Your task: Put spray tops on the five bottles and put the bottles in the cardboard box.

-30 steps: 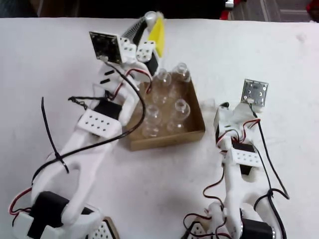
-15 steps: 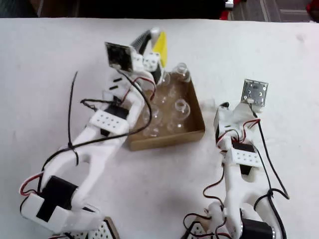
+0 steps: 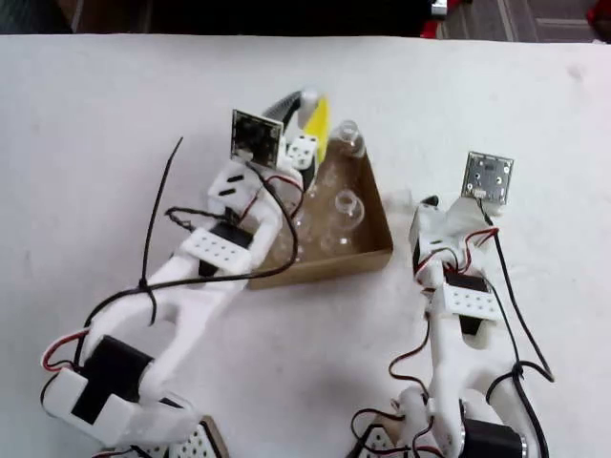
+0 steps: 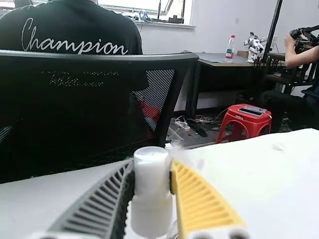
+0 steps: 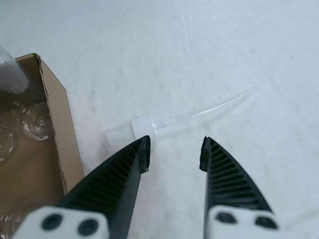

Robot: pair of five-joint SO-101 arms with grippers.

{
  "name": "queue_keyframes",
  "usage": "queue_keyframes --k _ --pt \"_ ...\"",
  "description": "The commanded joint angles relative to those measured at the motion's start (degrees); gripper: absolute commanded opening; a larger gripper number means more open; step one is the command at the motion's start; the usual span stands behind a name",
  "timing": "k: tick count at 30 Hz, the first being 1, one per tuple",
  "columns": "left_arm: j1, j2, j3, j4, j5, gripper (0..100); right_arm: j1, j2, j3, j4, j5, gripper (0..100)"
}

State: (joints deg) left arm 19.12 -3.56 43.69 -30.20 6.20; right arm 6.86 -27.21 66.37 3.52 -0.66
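On the counter (image 3: 496,86), the cardboard box (image 3: 377,250) holds the uncapped bottles (image 3: 346,205). The left tool (image 3: 307,103) has swung over to the box's far edge, clamped on a spray top (image 4: 149,194), so capping looks next. The right tool (image 5: 173,147) is spread above a loose spray top (image 5: 144,128) beside the box.

White script lettering (image 4: 75,42) runs across the back of a dark shirt (image 4: 124,27). Fainter small print (image 4: 79,78) sits on the chair's mesh back (image 4: 75,114), too dim to read.
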Motion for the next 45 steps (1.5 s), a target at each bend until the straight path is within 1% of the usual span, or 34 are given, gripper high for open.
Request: queue_keyframes --k 1,5,12,16,21,32,34,37,40,42,45 --pt "0.92 -0.31 0.88 -1.67 -0.62 2 0.22 -0.04 -0.88 -1.19 0.70 14.5" --pt "0.57 0.04 1.14 -1.49 -0.62 2 0.22 -0.04 -0.88 -1.19 0.70 14.5" --pt "0.92 5.41 0.79 -1.85 -0.26 2 0.22 -0.04 -0.88 -1.19 0.70 14.5" --pt "0.92 5.67 1.93 -6.77 -0.44 2 0.22 -0.04 -0.88 -1.19 0.70 14.5" --pt "0.84 5.85 4.75 -8.97 -0.62 2 0.22 -0.13 -0.88 -1.19 0.70 14.5" --pt "0.48 5.49 5.36 -8.62 -0.09 3 0.22 -0.13 -0.88 -1.19 0.70 14.5" --pt "0.48 5.41 6.33 -8.62 -0.09 7 0.22 -0.13 -0.88 -1.19 0.70 14.5" --pt "0.48 4.26 7.65 -8.35 0.09 19 0.22 -0.13 -0.88 -1.19 0.70 14.5" --pt "0.31 1.54 8.00 -3.43 2.81 30 0.22 -0.13 -0.88 -1.19 0.70 14.5" --pt "-0.13 -1.19 7.82 1.49 3.96 32 0.22 -0.13 -0.88 -1.19 0.70 14.5" --pt "-0.31 -6.11 8.26 5.10 3.87 30 0.22 -0.13 -0.88 -1.19 0.70 14.5"
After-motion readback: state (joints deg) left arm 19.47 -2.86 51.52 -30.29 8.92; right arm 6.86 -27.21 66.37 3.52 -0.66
